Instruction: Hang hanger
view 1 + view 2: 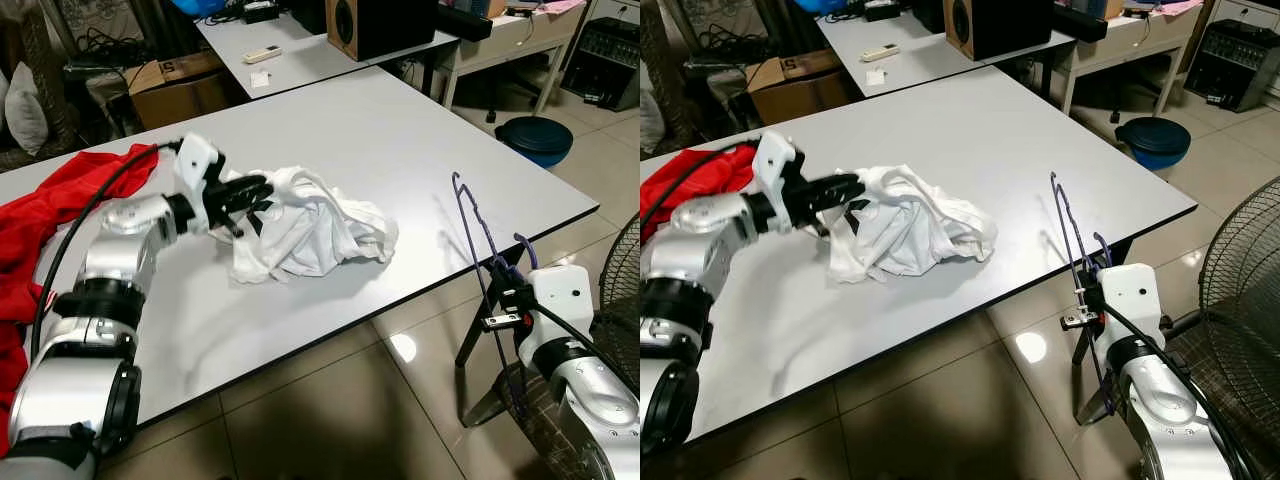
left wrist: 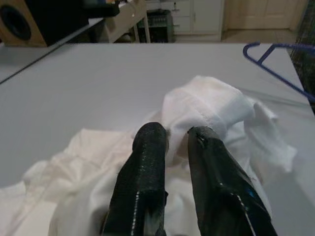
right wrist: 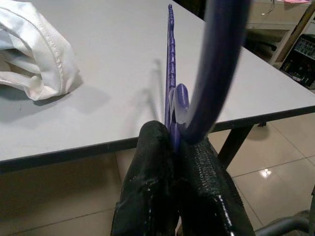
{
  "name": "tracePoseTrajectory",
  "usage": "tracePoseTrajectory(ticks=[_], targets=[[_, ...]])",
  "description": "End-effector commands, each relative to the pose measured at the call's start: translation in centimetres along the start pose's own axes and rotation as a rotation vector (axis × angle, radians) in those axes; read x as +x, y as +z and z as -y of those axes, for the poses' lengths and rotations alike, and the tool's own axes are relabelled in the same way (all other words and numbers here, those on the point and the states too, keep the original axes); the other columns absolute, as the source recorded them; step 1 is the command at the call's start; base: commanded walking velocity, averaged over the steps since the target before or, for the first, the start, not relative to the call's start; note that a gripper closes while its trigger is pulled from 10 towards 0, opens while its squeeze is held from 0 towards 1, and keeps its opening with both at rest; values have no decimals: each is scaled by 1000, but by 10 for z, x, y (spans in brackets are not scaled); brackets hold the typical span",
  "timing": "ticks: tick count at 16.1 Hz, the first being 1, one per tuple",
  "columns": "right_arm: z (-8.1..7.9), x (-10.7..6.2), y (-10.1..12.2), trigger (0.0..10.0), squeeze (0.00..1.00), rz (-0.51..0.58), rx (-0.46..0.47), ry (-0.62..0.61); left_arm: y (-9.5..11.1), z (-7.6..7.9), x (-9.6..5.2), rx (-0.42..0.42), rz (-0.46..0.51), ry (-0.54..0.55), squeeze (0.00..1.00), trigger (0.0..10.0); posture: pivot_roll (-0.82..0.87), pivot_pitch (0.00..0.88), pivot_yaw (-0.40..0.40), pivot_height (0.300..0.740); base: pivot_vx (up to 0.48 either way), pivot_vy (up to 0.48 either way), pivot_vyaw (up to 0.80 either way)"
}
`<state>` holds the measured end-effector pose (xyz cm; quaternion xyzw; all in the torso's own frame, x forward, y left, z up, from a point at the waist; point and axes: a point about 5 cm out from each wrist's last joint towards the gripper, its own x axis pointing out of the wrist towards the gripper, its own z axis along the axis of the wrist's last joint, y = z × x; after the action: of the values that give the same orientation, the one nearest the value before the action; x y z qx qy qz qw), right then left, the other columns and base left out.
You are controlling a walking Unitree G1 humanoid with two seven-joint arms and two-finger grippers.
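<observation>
The right gripper, closest to the camera at the bench's near edge, has its jaws clamped on the purple hanger just below the hook. The hanger's frame rises edge-on beyond the jaws, leaning over the rim of the bench.

The left gripper reaches forward over the bench. Its jaws stand narrowly apart, with their tips resting on a bunched fold of the white shirt. Whether any cloth is actually pinched between them cannot be told. The rest of the shirt lies crumpled ahead of and beneath those jaws, with no neck opening visible.

The risks, as I judge them:
- The hanger is thin and held at a single point, so it could swivel in the jaws if its tip catches the bench edge or the cloth.
- The shirt is a loose heap, so lifting from a random fold may leave the collar buried, with nowhere to thread the hanger.

The left arm is extended with its elbow bent and wrist level. The right arm is folded low beside the bench, forearm pointing upward. A red garment lies behind the left arm.
</observation>
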<state>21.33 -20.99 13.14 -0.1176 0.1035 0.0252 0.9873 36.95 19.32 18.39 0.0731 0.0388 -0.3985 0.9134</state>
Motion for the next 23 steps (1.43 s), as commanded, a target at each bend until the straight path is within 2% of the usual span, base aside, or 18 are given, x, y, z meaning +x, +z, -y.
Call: tracePoseTrajectory(ticks=[1,3,6,8,9,10,11,12,13,15,17,21,22,23], targets=[[1,1,1,10000,0,10,-2,3,11,-5,-1,20,15,13,1000,10000,-116,0,135,740,0,0,0],[1,-1,0,10000,0,10,2,-4,21,-14,0,14,40,75,1000,10000,-118,0,140,740,0,0,0],[1,0,0,10000,0,10,4,-7,30,-15,5,16,60,95,1000,10000,-119,0,141,740,0,0,0],[1,1,2,10000,0,15,1,-10,46,-18,14,-22,133,147,1000,10000,-125,0,145,740,0,0,0],[3,1,2,10000,0,18,0,-14,51,-13,23,-37,157,104,1000,10000,-125,0,145,740,0,0,0],[3,1,2,10000,0,18,0,-14,51,-11,25,-38,156,88,1000,10000,-124,0,144,740,0,0,0],[3,1,2,10000,0,19,-2,-14,45,-2,30,-14,117,24,1000,10000,-125,0,144,740,0,0,0],[3,2,3,10000,0,21,-4,-13,32,6,38,56,23,-8,639,10000,-127,0,145,740,0,0,0],[3,2,3,10000,0,22,-4,-12,27,7,42,118,-30,27,0,10000,-130,0,147,740,0,0,0],[4,0,3,10000,0,23,-3,-14,21,4,43,214,-101,93,0,10000,-135,0,151,740,0,0,0],[5,-1,3,10000,0,22,-2,-16,18,1,39,284,-148,112,0,10000,-134,0,150,740,0,0,0],[5,0,3,10000,0,23,1,-5,10,0,34,266,-181,66,0,10000,-126,0,138,740,0,0,0],[6,1,5,10000,0,26,-1,6,4,0,32,277,-214,64,0,4000,-124,0,132,740,0,0,0],[7,1,5,10000,0,28,-5,11,1,1,32,271,-224,48,0,549,-124,0,131,740,0,0,0]])
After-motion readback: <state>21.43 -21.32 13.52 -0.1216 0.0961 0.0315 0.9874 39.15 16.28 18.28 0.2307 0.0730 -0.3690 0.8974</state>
